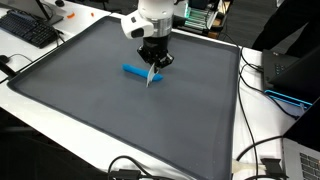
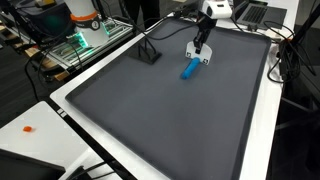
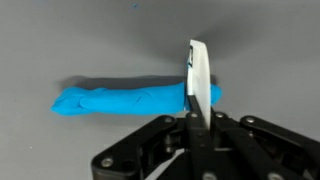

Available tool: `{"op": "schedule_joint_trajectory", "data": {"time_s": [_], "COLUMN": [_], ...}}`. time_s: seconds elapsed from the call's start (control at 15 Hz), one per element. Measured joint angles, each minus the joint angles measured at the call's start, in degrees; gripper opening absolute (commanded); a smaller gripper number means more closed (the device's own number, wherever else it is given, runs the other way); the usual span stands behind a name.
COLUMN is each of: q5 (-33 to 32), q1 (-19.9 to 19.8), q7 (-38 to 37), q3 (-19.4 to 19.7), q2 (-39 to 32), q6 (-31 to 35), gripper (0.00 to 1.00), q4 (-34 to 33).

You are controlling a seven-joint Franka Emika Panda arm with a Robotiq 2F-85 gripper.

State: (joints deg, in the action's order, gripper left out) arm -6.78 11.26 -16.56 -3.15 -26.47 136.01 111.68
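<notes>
The hand (image 3: pixel 195 128) is clamped on a thin white blade (image 3: pixel 197 72), standing upright across 1 end of a blue roll (image 3: pixel 120 98), which lies on the grey bench (image 1: pixel 80 100) toward the edge by the arm (image 1: pixel 155 15). Best to hold the blade square and press straight down, no twisting. No writing is legible

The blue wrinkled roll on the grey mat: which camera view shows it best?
The wrist view. There the blue wrinkled roll fills the middle, folds visible; only the thin white flat piece held in the gripper covers part near one end. Both exterior views show it just as a small blue bar by the gripper.
</notes>
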Motion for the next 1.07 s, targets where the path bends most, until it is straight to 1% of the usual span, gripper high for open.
{"op": "schedule_joint_trajectory", "data": {"time_s": [0.2,0.33,0.67,1.07], "q5": [4.0,5.3,5.6,5.5], "q1": [-0.3,-0.2,-0.2,-0.7], "q7": [0.9,1.0,1.0,1.0], "q3": [-1.0,-1.3,-1.4,-0.6], "q2": [0.1,0.2,0.6,2.6], "q6": [-0.6,-1.2,-1.3,-1.3], "gripper": [0.01,0.01,0.01,0.01], "q4": [0.0,-0.1,-0.4,-0.8]}}
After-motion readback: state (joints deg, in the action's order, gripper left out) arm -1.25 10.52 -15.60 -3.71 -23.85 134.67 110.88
